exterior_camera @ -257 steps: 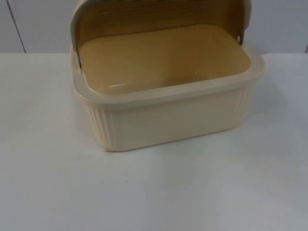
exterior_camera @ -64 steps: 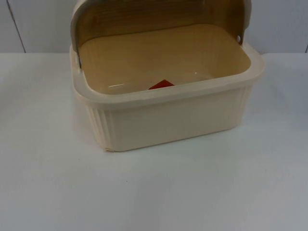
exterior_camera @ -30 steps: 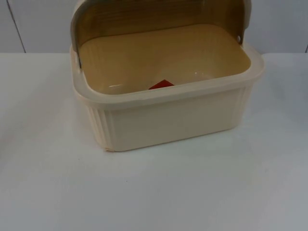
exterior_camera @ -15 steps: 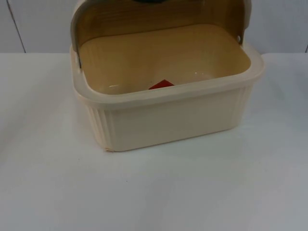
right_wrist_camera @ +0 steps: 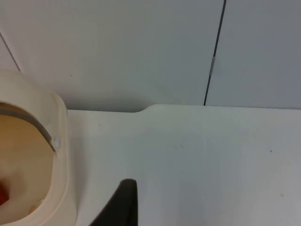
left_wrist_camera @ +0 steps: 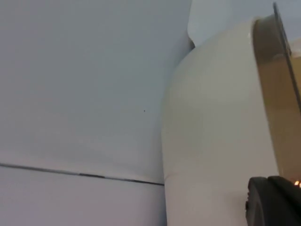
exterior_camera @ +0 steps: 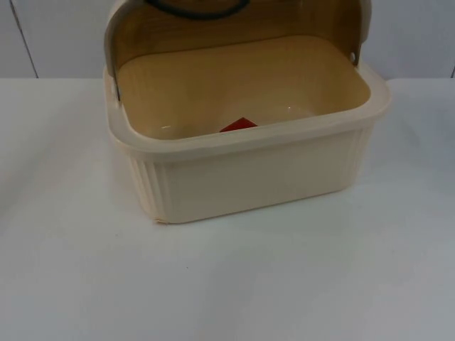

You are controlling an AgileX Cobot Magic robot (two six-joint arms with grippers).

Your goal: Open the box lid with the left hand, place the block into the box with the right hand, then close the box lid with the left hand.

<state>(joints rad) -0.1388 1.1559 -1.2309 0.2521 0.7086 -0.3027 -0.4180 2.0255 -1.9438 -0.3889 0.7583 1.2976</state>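
Red block in the open cream box

Top view: the cream ribbed box sits on the white table at 12 o'clock, lid raised, red block inside by the front wall.
Left wrist view: left gripper beside the lid's back; grip cannot be told.
Right wrist view: right gripper over the table beside the box; grip cannot be told.

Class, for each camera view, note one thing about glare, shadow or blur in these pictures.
Top view: small white glints on the floor of the cream ribbed plastic box, beside the red block; soft shadow on the white table at its base. Left wrist view: the raised cream lid looks soft and washed out. Right wrist view: the black fingertip is blurred.
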